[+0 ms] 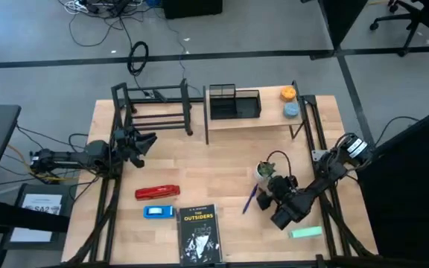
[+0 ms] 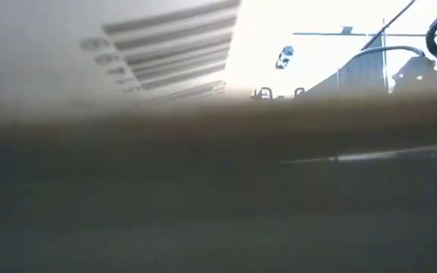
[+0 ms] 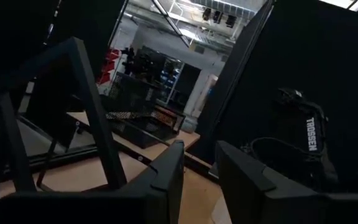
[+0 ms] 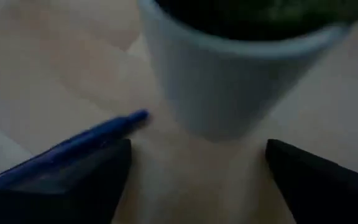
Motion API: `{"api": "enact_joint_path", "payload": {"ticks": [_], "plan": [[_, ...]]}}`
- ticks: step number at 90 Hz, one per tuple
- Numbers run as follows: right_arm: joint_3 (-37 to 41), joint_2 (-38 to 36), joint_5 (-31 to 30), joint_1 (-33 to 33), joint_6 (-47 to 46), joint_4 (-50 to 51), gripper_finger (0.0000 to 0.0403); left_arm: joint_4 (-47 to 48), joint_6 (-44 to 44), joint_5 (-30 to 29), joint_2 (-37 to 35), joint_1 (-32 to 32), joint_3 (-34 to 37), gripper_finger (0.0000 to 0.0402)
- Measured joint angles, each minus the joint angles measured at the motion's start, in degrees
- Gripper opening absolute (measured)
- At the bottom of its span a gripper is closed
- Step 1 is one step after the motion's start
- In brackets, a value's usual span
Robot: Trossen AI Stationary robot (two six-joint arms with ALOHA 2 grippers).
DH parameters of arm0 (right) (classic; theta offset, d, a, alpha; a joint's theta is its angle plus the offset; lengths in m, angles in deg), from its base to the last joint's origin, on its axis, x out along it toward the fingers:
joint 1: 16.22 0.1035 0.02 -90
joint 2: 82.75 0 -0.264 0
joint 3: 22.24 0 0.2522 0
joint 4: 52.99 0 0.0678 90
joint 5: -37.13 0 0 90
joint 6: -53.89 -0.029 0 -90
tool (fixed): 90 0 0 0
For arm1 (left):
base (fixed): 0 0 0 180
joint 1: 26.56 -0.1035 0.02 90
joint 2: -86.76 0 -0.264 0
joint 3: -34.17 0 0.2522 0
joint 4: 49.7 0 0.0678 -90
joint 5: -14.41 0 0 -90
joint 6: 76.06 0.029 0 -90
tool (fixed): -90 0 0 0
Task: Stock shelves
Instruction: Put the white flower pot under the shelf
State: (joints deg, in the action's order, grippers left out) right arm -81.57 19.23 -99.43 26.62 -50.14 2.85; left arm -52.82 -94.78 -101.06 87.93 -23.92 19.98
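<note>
The shelves stand at the table's far side: a black tube-frame rack point(image 1: 155, 108) on the left and a light wood plank shelf point(image 1: 252, 119) on black legs to its right. My left gripper point(image 1: 146, 141) point(image 3: 197, 180) hovers open just near of the rack, with nothing between its fingers. My right gripper point(image 1: 271, 185) point(image 4: 197, 171) is open and low over the table, pointing at a small plant in a white pot point(image 1: 265, 171) point(image 4: 229, 81) that stands just ahead of its fingertips. A blue pen point(image 1: 249, 199) point(image 4: 73, 146) lies on the table beside one finger.
A black mesh organizer point(image 1: 234, 103) and two small round things, orange point(image 1: 287, 93) and blue point(image 1: 292, 109), sit on the plank shelf. A red stapler point(image 1: 157, 192), a blue item point(image 1: 159, 212), a black book point(image 1: 199, 234) and a green block point(image 1: 304, 232) lie near the front.
</note>
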Motion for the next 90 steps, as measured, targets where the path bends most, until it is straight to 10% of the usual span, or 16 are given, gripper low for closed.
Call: {"api": "enact_joint_path", "payload": {"ticks": [56, 90], "plan": [[3.69, 0.02, -8.92, -10.55, 1.9, -6.18, 0.0386, 0.0, 0.04, -1.07, 0.0, 0.0, 0.0, 0.0076], [3.69, -3.87, -3.16, -14.68, 19.76, -14.88, 0.0316, 0.02, 0.02, -1.07, -0.01, 0.0, 0.0, 0.0076]]}}
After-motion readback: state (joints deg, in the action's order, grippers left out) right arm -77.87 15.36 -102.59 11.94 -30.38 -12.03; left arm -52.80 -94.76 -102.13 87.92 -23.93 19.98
